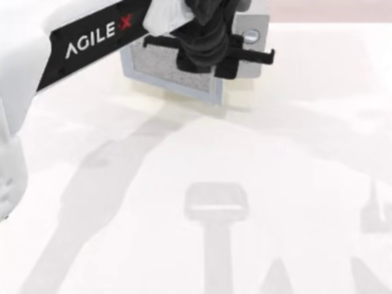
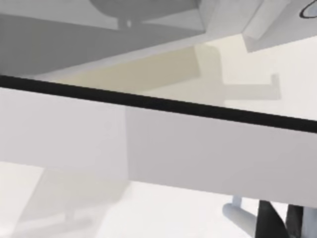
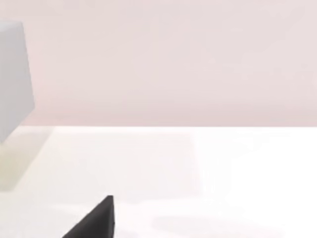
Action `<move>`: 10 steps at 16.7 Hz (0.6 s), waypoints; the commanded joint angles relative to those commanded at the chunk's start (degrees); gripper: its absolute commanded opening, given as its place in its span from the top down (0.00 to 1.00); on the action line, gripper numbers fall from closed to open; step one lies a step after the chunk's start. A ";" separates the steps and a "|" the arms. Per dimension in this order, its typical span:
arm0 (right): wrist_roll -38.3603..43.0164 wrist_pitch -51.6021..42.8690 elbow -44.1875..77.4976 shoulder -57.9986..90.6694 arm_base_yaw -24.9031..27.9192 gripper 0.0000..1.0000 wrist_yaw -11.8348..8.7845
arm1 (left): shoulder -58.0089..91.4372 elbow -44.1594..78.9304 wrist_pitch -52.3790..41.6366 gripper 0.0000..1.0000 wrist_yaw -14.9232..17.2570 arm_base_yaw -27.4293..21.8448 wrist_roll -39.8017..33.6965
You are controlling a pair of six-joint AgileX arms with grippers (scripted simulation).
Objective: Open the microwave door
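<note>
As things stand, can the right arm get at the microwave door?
Probably not easily. The left gripper and its arm already lie across the microwave door at the table's far edge, crowding its front. The right arm does not show in the top view, so its reach cannot be confirmed.

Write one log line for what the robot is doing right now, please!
left gripper: over the microwave front | door: swung out, ajar | right gripper: parked, away from microwave | table

We looked down from above the table (image 1: 257, 184). Our left wrist camera sat very close to the microwave (image 2: 198, 153), which the top view (image 1: 251, 37) shared.
</note>
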 joint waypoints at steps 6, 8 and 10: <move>0.00 0.00 0.00 0.00 0.00 0.00 0.00 | 0.07 -0.28 0.09 1.00 0.37 -0.37 -0.08; 0.00 0.00 0.00 0.00 0.00 0.00 0.00 | -1.18 -2.05 0.94 1.00 0.98 -0.03 1.26; 0.00 0.00 0.00 0.00 0.00 0.00 0.00 | -3.09 -4.84 2.29 1.00 1.95 0.49 3.30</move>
